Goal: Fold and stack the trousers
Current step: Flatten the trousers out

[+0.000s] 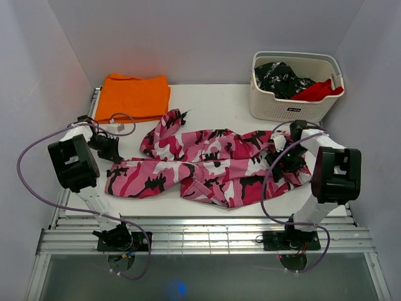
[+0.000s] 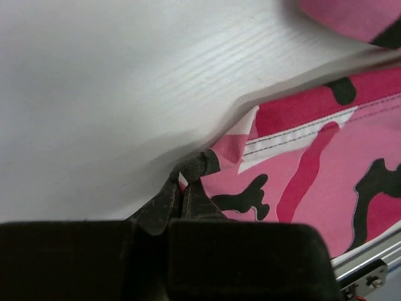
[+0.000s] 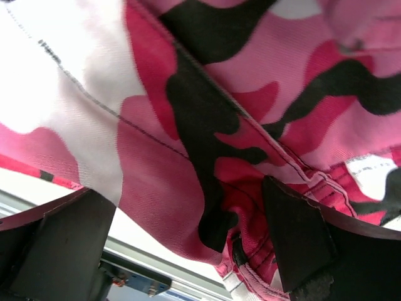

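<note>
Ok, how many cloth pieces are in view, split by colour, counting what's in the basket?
Pink camouflage trousers: 1
Orange cloth: 1
Black-and-white speckled garment, in the basket: 1
Red cloth, in the basket: 1
Total: 4

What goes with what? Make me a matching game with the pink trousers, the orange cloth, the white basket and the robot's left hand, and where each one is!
Things:
1. pink trousers
2. orange cloth
3. white basket
4. left hand

Places:
A. far right corner of the table
B. shut on the end of a trouser leg
C. far left corner, lying flat
D. spread across the middle of the table

Pairs: 1-D, 2-C, 3-A, 4-B.
</note>
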You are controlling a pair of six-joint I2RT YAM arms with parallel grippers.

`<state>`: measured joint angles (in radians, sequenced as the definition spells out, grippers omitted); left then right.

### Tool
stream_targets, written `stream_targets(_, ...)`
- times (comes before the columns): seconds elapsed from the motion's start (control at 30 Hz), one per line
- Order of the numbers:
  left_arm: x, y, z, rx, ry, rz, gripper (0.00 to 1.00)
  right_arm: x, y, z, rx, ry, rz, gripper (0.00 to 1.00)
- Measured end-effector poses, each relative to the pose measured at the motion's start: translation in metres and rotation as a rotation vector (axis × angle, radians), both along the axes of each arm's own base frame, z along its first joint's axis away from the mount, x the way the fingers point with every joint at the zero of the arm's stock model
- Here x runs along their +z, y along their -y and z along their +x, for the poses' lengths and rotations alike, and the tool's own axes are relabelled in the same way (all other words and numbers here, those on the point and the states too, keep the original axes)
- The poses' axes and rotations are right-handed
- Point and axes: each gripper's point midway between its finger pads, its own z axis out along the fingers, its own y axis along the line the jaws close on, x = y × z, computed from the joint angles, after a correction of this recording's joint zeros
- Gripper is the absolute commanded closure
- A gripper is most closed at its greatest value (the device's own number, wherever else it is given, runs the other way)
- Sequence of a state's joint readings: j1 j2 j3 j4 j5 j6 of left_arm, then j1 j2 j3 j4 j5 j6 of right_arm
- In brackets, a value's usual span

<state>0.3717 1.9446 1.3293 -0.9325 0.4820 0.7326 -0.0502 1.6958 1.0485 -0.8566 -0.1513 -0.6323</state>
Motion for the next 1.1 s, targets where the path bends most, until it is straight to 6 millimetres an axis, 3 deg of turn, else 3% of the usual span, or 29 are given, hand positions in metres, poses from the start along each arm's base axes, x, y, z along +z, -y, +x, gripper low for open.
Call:
stream_targets(0.07, 0.009, -0.014, 0.008, 0.020, 0.017, 0.042, 1.00, -0.001, 0.011, 0.003, -0.026, 0.013, -0.020, 0.00)
stream_targets(0.13, 0.031, -0.037, 0.028, 0.052, 0.068, 0.091, 1.00, -0.001, 0.024, 0.006, -0.055, 0.026, -0.041, 0.00)
stream_targets(0.3, 0.126, -0.127, 0.105, 0.132, 0.336, 0.313, 1.00, -0.002, 0.051, 0.009, -0.123, 0.047, -0.075, 0.00)
stream_targets(0.33, 0.144, -0.140, 0.112, 0.141, 0.374, 0.351, 1.00, -0.002, 0.056, 0.008, -0.137, 0.048, -0.079, 0.00)
stream_targets(0.43, 0.166, -0.152, 0.114, 0.140, 0.408, 0.394, 1.00, -0.001, 0.063, 0.008, -0.164, 0.054, -0.083, 0.00)
stream_targets(0.67, 0.154, -0.141, 0.101, 0.103, 0.359, 0.372, 1.00, 0.000, 0.084, 0.015, -0.221, 0.100, -0.105, 0.00)
stream_targets(0.97, 0.133, -0.148, 0.041, 0.098, 0.248, 0.392, 1.00, 0.008, 0.099, 0.014, -0.221, 0.134, -0.124, 0.00)
stream_targets(1.1, 0.122, -0.150, 0.036, 0.094, 0.220, 0.399, 1.00, 0.008, 0.097, 0.013, -0.195, 0.131, -0.110, 0.01)
